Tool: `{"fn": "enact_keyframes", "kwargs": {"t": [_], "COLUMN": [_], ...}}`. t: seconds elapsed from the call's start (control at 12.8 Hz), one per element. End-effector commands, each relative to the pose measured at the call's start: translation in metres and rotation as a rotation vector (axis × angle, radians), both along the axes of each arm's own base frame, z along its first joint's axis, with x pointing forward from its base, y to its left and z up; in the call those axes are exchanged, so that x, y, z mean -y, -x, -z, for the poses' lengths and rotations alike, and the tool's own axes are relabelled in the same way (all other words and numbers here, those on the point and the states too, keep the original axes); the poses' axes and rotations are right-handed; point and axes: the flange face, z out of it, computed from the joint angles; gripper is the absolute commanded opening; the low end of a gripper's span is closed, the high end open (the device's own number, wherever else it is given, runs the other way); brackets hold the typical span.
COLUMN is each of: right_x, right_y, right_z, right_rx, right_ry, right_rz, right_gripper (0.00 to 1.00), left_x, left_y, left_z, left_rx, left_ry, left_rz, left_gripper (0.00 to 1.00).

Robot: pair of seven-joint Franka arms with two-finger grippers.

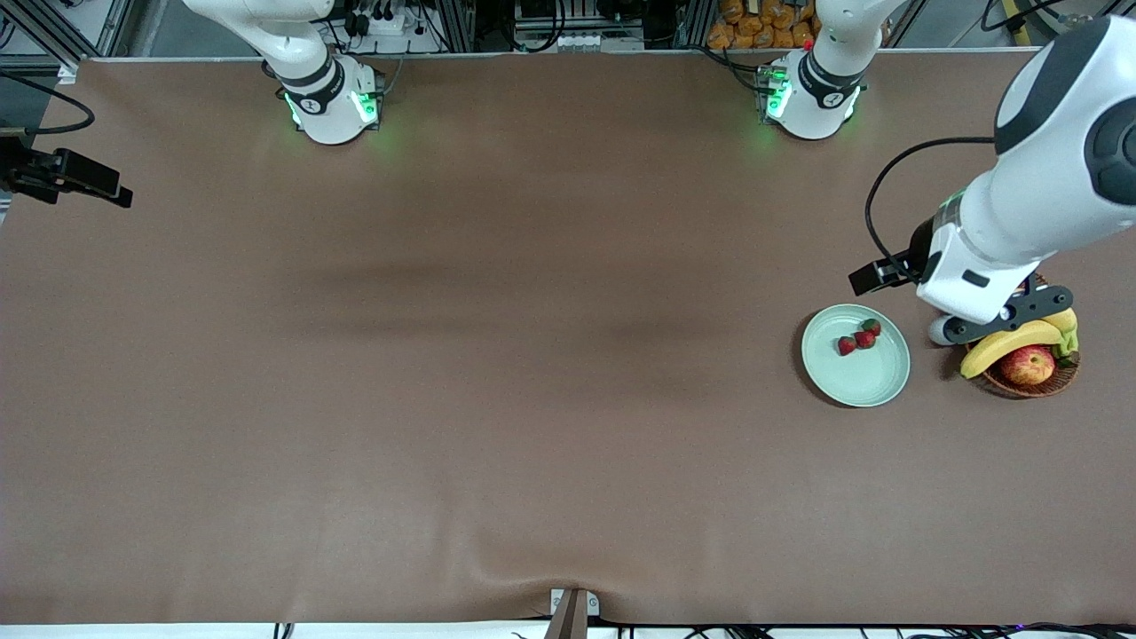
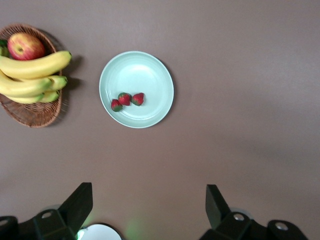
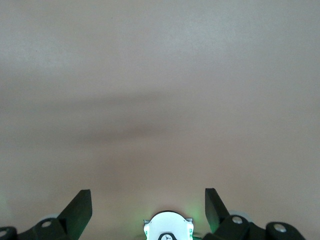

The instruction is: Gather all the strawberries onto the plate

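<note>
Left wrist view: left claw (image 2: 149,210) spread wide, empty, above bare table; strawberries (image 2: 127,99) apparently touching, on the plate (image 2: 150,70) ahead. Right claw (image 3: 148,210) likewise spread, empty, waiting.

Both arms white with dark grey joint bands, green lights glowing at the bases. Left arm (image 1: 1021,222) carries a black cable looping to a black wrist camera box. Left gripper (image 2: 149,210) and right gripper (image 3: 148,210) have black wedge fingers, silver screws.
</note>
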Motion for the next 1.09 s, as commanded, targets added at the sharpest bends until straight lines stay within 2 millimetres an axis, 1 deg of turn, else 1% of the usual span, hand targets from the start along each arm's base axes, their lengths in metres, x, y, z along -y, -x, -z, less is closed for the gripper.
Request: {"fn": "enact_keyframes", "kwargs": {"t": [0.0,0.08,0.16,0.23,0.39,0.47,0.55,0.62,0.78,0.86,0.94,1.02], "right_x": [0.002,0.003,0.002,0.002,0.003,0.002,0.002,0.002,0.001,0.001,0.0,0.001], "right_y": [0.0,0.0,0.0,0.0,0.0,0.0,0.0,0.0,-0.001,-0.001,-0.001,-0.001], "right_z": [-0.005,-0.005,-0.005,-0.005,-0.005,-0.005,-0.005,-0.005,-0.004,-0.005,-0.005,-0.005], "right_rx": [0.001,0.001,0.001,0.001,0.001,0.001,0.001,0.002,-0.001,0.001,0.001,0.001], "right_ry": [-0.018,-0.018,-0.018,-0.018,-0.018,-0.018,-0.018,-0.018,-0.018,-0.018,-0.018,-0.018], "right_rz": [0.006,0.007,0.006,0.006,0.007,0.006,0.006,0.006,0.004,0.004,0.003,0.004], "right_gripper": [1.0,1.0,1.0,1.0,1.0,1.0,1.0,1.0,1.0,1.0,1.0,1.0], "left_x": [-0.006,-0.007,-0.003,-0.003,0.002,-0.002,-0.013,-0.022,-0.046,-0.056,-0.063,-0.073], "left_y": [0.004,0.001,0.0,-0.003,0.001,0.003,0.001,0.002,0.003,0.008,0.01,0.016], "left_z": [-0.029,-0.033,-0.037,-0.036,-0.048,-0.052,-0.052,-0.055,-0.064,-0.073,-0.073,-0.079], "left_rx": [0.038,0.048,0.059,0.06,0.083,0.08,0.069,0.063,0.063,0.077,0.073,0.078], "left_ry": [0.013,0.027,0.03,0.028,-0.004,-0.007,0.004,0.032,0.083,0.086,0.079,0.078], "left_rz": [0.063,0.108,0.145,0.141,0.155,0.172,0.164,0.152,0.124,0.135,0.15,0.161], "left_gripper": [1.0,1.0,1.0,1.0,1.0,1.0,1.0,1.0,1.0,1.0,1.0,1.0]}}
